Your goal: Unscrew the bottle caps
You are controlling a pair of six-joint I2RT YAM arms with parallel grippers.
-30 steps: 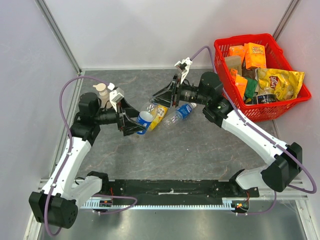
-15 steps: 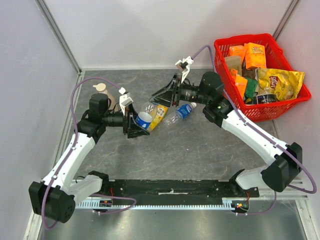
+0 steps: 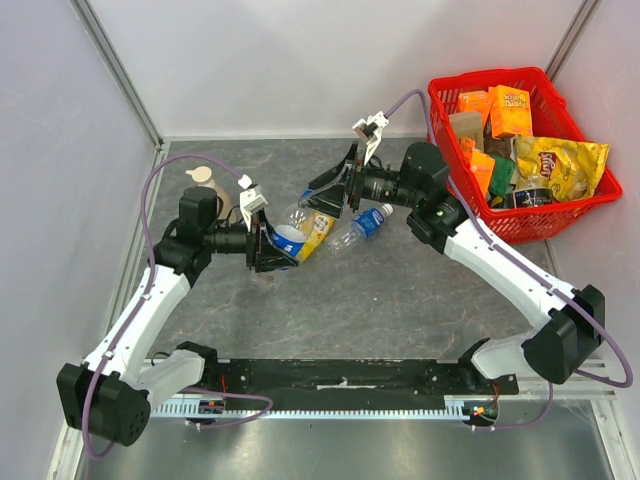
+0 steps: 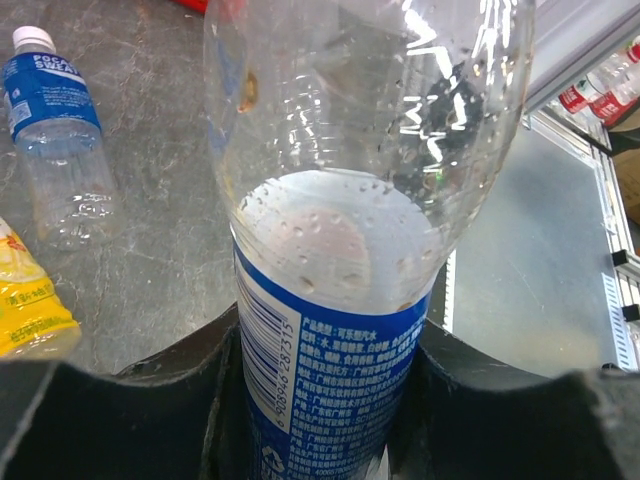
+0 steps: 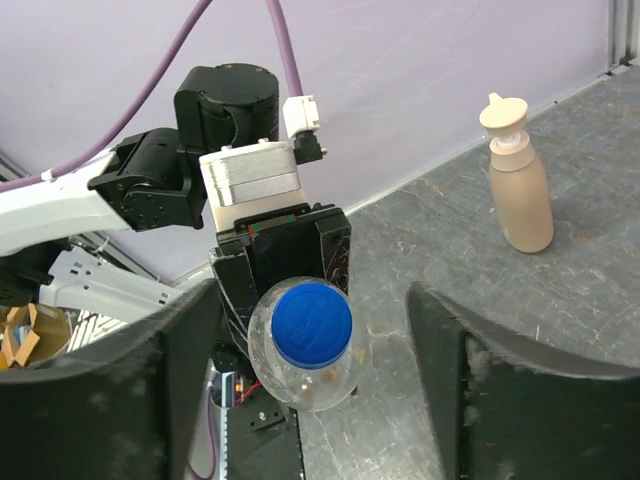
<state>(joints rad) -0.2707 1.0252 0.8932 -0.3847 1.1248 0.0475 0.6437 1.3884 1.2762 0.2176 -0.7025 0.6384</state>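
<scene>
black pads (image 4: 175,400) of the left pincer (image 3: 266,244) press on both sides of a clear bottle (image 4: 340,250), clamping it at its blue label. the bottle looks empty apart from droplets on the inside of its wall. it points away from the left pincer, with its neck aimed at the right arm. its blue cap (image 5: 312,323) is on the neck and faces the right wrist camera.

the right pincer (image 3: 322,192) sits just in front of that cap with its jaws wide. one finger stands to each side of the cap, and in the right wrist view neither touches it.

on the grey stone-patterned table (image 3: 400,300), just beside the held bottle, lies a bottle of yellow juice (image 3: 318,230). from above, part of it is hidden under the two pincers. next to it, on the side of the right arm, a second clear bottle (image 3: 362,225) lies on its side. it has a blue label, and its white cap (image 4: 32,39) is screwed on.

a beige pump bottle (image 5: 520,190) stands upright near the left arm's elbow, well apart from the three drink bottles. a red basket (image 3: 545,222) sits at the far right corner of the table. it is filled with snack packets, among them a yellow crisp bag (image 3: 560,160).
</scene>
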